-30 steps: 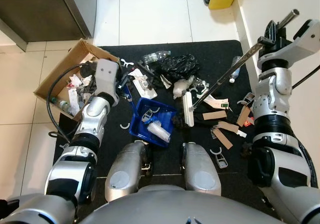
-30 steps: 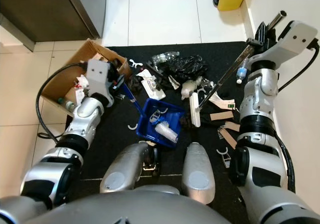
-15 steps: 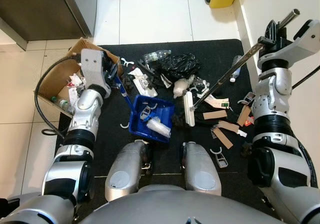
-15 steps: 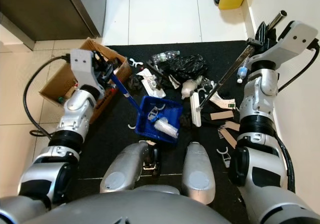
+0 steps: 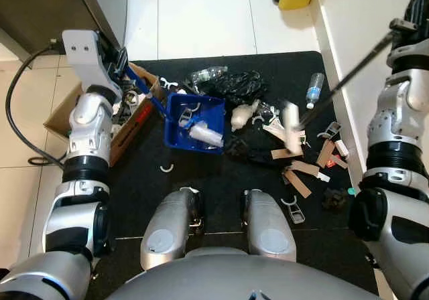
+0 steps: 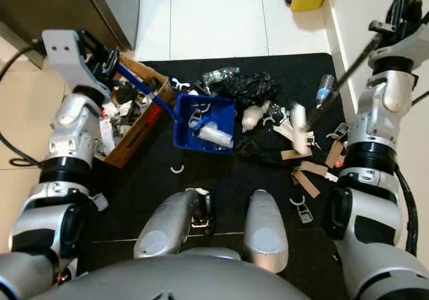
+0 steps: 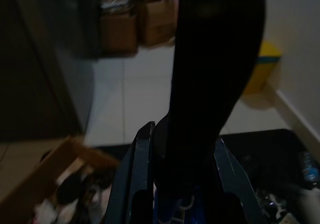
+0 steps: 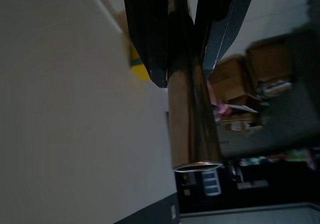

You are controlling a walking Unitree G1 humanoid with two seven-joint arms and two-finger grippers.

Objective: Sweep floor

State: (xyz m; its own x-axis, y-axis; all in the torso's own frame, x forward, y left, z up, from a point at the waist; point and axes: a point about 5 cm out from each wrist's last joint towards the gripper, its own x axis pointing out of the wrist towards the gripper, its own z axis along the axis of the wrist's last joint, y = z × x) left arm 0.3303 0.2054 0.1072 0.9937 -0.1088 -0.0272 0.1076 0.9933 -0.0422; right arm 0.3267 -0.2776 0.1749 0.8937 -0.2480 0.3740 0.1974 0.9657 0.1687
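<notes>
Sweep is partway. The blue plastic dustpan already carries some clear wrappers and white hooks, and the left gripper is clamped on its blue handle, holding the pan next to the cardboard box (looks ready to tip in).

The right gripper is closed around the shiny metal broom pole. The white broom head, blurred, is over the litter.

Still left on the black mat: a crumpled black bag, a clear bottle, flat brown card strips and white plastic hooks.
</notes>
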